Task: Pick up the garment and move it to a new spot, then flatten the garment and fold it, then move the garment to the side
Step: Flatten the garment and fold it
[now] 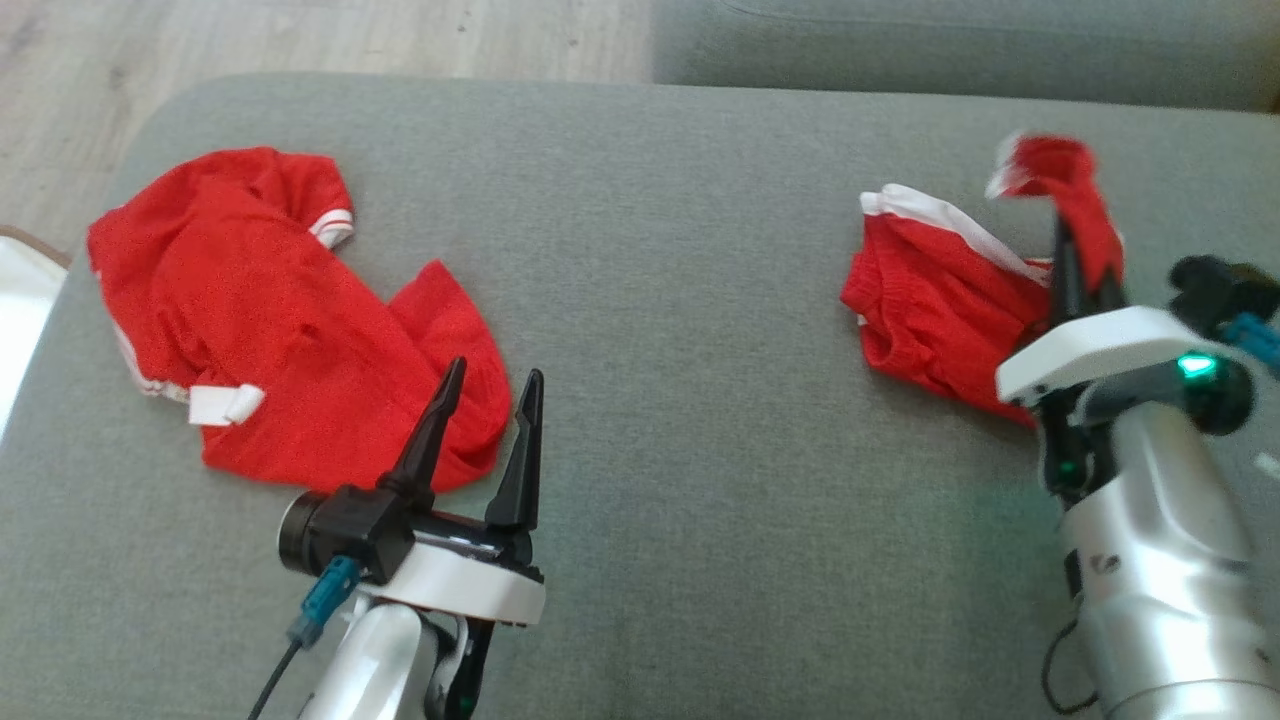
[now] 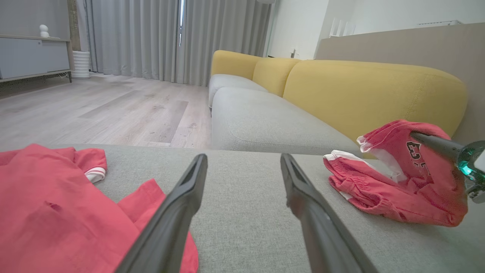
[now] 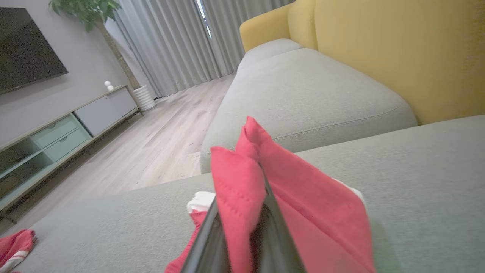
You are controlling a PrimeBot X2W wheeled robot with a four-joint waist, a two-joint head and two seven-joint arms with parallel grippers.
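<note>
On the grey couch [image 1: 700, 300], my right fingers [image 1: 1068, 275] pinch the red shorts [image 1: 930, 300]. My left fingers [image 1: 496, 375] are open, empty. Moving and folding are not done.

A grey upholstered seat [image 1: 640, 300] spreads in front, a yellow-backed sofa [image 2: 371, 87] behind it. Pale wood floor [image 2: 113, 110] runs to grey curtains [image 2: 151, 38], daylight showing through 1 gap. A low sideboard [image 3: 57, 129] stands under a dark television [image 3: 26, 49], near a leafy plant [image 3: 87, 11].
</note>
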